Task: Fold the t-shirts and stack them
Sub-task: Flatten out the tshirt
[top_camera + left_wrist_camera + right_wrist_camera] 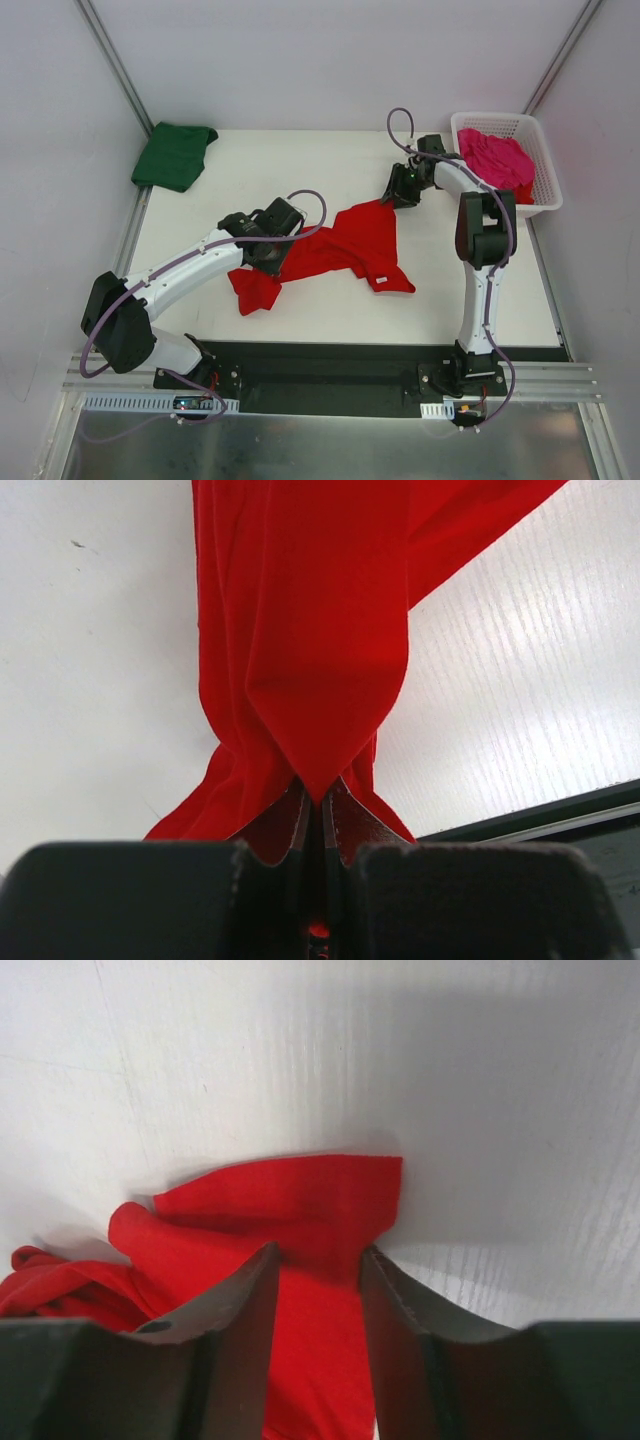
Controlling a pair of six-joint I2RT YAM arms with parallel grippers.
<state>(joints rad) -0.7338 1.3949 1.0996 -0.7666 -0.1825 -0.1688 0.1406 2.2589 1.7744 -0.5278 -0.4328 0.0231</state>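
The red shirt [350,245] lies crumpled mid-tabletop [450,290]; soft, light cotton, it likely sags and bunches unless taken by corners or hems; the left gripper [320,798] pinches a fold tight; the right gripper [320,1260] stands half-open astride the far corner.

Red t-shirt [355,240]: bright red, plain, unfolded and rumpled. It sprawls across the middle of the tabletop [300,170], with one lobe trailing toward 8 o'clock and a corner reaching toward 1 o'clock.
Red t-shirt, grip: a bunched fold is pinched tight in the jaws of the left gripper [318,802].
Green t-shirt [175,155]: dark green, folded into a compact pad at the 10 o'clock corner.
Magenta t-shirt [495,160]: pink, crumpled in a heap inside the white basket [545,175] at 2 o'clock.
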